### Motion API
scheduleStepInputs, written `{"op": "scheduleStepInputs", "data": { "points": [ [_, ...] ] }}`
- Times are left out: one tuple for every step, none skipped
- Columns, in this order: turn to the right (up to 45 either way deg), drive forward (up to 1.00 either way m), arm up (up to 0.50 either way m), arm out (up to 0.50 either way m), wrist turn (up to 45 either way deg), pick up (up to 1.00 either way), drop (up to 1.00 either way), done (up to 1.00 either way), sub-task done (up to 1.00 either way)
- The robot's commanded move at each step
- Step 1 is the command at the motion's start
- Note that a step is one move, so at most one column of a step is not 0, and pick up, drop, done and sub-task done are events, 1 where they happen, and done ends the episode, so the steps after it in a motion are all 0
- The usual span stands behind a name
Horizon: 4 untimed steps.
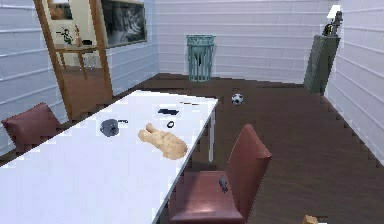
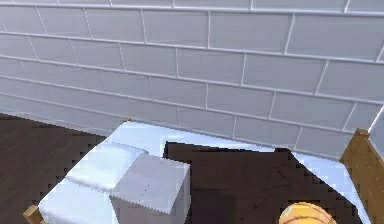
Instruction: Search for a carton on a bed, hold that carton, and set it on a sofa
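Where the bed stands against the white brick wall, a grey box rests on the bed just beside its white pillows. A dark blanket covers the rest of the bed, with an orange-yellow rounded thing at the bed's near edge. State of the fingers: cannot be told

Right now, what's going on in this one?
The robot appears to be searching. Ahead stands a white table with a tan lump and small dark items on it, red chairs at its sides, and a teal bin and a ball beyond. On the arm side lies a bed with white pillows and a dark cover. A tan rounded thing sits at that view's bottom edge, too cut off to name.
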Motion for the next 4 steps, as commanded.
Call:
{"op": "scheduleStepInputs", "data": {
  "points": [
    [0.0, 0.00, 0.32, 0.00, 0.0, 0.00, 0.00, 0.00, 0.00],
    [0.0, 0.00, 0.00, 0.14, 0.0, 0.00, 0.00, 0.00, 0.00],
    [0.0, 0.00, 0.00, 0.00, 45.0, 0.00, 0.00, 0.00, 0.00],
    [0.0, 0.00, 0.00, 0.00, 45.0, 0.00, 0.00, 0.00, 0.00]
  ]
}}
